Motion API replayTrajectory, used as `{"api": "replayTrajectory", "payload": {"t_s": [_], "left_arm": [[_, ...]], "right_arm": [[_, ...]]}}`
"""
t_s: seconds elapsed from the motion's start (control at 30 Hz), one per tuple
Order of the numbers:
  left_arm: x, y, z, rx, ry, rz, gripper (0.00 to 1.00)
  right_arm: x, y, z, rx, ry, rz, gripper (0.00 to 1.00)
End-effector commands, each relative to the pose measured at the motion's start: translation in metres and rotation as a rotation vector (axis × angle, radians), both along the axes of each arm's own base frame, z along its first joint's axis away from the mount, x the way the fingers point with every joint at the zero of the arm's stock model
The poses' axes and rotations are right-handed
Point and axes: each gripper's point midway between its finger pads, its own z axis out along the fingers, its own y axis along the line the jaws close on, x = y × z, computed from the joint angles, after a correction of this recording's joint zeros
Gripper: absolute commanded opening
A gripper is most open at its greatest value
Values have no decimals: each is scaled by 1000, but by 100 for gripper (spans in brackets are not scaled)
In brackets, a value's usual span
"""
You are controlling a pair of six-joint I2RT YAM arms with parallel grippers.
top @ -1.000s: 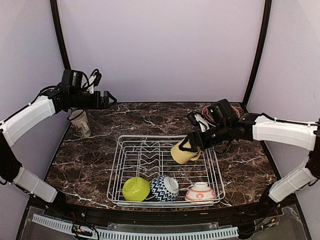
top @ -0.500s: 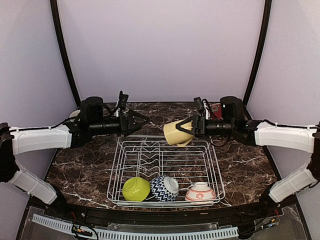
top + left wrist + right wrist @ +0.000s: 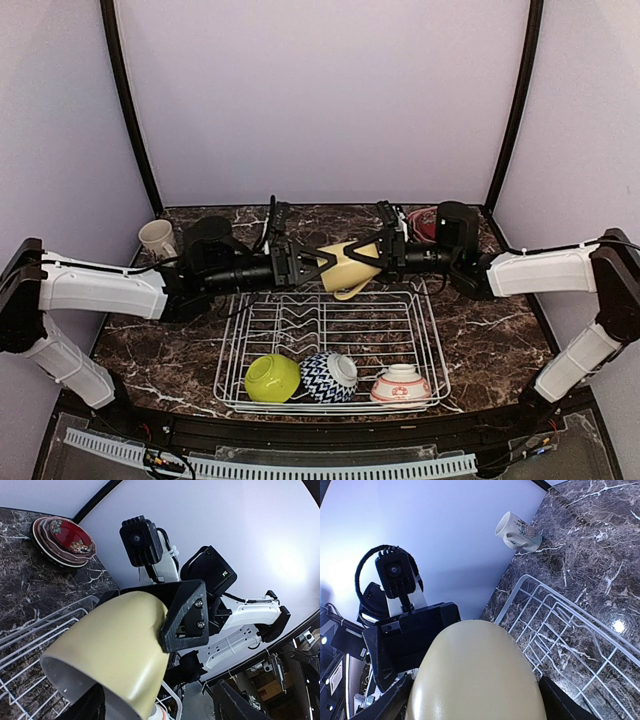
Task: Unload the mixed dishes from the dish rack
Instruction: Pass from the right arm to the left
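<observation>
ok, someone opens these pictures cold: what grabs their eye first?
The yellow mug hanging in mid-air over the far end of the dish rack, pinched by the right gripper, with the left gripper reaching in at its open end from the opposite side. Next, the row along the rack's near edge: a lime bowl, a navy-zigzag bowl and a pink-white bowl.

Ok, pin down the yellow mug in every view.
Top external: yellow mug at centre, above the dish rack's far edge.
Left wrist: yellow mug lower left, dish rack left of it.
Right wrist: yellow mug bottom centre, dish rack at right.
Shared landmark: the dish rack.
</observation>
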Motion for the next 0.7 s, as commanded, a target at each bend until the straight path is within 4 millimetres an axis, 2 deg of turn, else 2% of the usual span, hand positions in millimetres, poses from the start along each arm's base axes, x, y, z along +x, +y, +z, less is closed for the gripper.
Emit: {"api": "replayTrajectory", "payload": {"t_s": [0.0, 0.27, 0.33, 0.5, 0.57, 0.63, 0.67], "left_arm": [[0, -16, 14, -69, -8, -14, 68], [0, -35, 24, -114, -10, -42, 43], [-1, -38, 24, -122, -2, -48, 32], [0, -37, 22, -123, 9, -37, 12], [-1, -34, 23, -122, 7, -27, 4], [0, -30, 24, -114, 2, -9, 1], [-1, -28, 24, -107, -2, -5, 1]], "right_arm": [[-7, -1, 43, 131, -116, 38, 0], [-9, -2, 42, 136, -125, 46, 0], [-10, -3, 41, 136, -125, 47, 0], [-12, -3, 38, 135, -117, 58, 0], [-12, -4, 37, 133, -113, 59, 11], [-10, -6, 35, 128, -108, 48, 18], [-9, -8, 34, 126, -106, 42, 25]]}}
